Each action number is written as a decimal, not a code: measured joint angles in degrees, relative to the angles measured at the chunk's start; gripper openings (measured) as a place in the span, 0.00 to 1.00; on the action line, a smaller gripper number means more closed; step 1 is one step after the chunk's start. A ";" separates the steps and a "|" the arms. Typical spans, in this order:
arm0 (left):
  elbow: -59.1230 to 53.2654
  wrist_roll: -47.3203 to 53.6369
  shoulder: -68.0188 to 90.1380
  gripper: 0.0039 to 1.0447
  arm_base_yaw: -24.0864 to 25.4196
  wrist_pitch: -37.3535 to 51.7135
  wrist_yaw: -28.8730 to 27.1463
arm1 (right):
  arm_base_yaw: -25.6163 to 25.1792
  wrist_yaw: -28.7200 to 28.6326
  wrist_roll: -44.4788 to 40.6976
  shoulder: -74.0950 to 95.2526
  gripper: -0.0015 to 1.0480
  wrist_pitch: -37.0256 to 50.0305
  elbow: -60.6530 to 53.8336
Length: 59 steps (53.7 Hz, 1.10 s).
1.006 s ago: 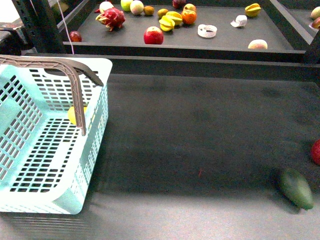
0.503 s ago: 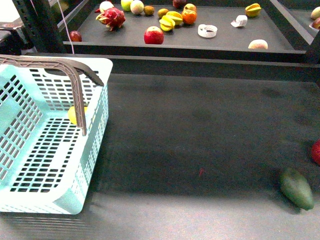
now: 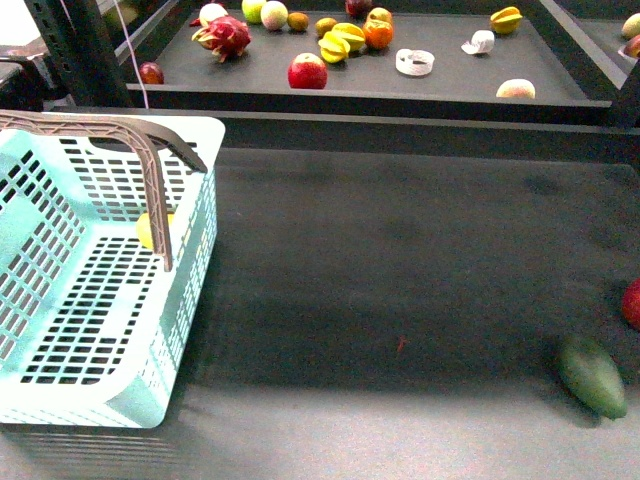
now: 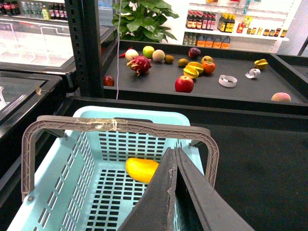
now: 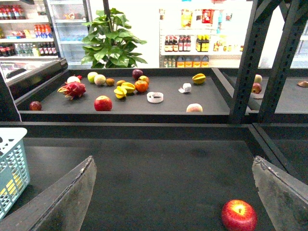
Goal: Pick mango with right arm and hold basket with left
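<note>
Left wrist view is showing the mango (image 4: 141, 169) lying on the slotted floor of the basket (image 4: 62, 178), near its far wall and touching no side. The left gripper (image 4: 175, 192) is hanging just above the basket's near right part with its two dark fingers (image 4: 161, 197) pressed together, holding nothing. One brown-grey handle (image 4: 115, 126) is standing raised across the basket.

In the front view the mango (image 3: 147, 230) is showing as a yellow patch behind the handle (image 3: 150, 170), and the basket (image 3: 100, 380) is sitting at the left edge of the dark table (image 3: 400, 280). Wide bare table is lying open to the basket's right. Near the table's right edge a dark green fruit (image 3: 592, 375) is lying just beside a red apple (image 3: 632, 303), which is cut off by the frame.

In the right wrist view the right gripper (image 5: 178, 197) is hanging with its fingers (image 5: 67, 202) wide apart and nothing between them; the red apple (image 5: 239, 215) is sitting near the right-hand finger.

Beyond a raised rim, a back shelf (image 3: 450, 80) is carrying scattered fruit, among them a pink dragon fruit (image 3: 224, 35). Bottles on store shelves (image 5: 185, 45) are showing behind, but their labels are too small to read.
</note>
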 joint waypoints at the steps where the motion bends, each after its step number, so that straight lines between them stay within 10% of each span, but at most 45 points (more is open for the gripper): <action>1: -0.22 0.00 -1.25 0.04 0.00 -0.92 0.00 | 0.00 -0.02 0.00 0.00 0.92 0.00 0.00; 59: -0.81 0.39 -37.83 0.04 0.00 -34.67 0.00 | 0.00 -0.02 0.00 0.00 0.92 0.00 0.00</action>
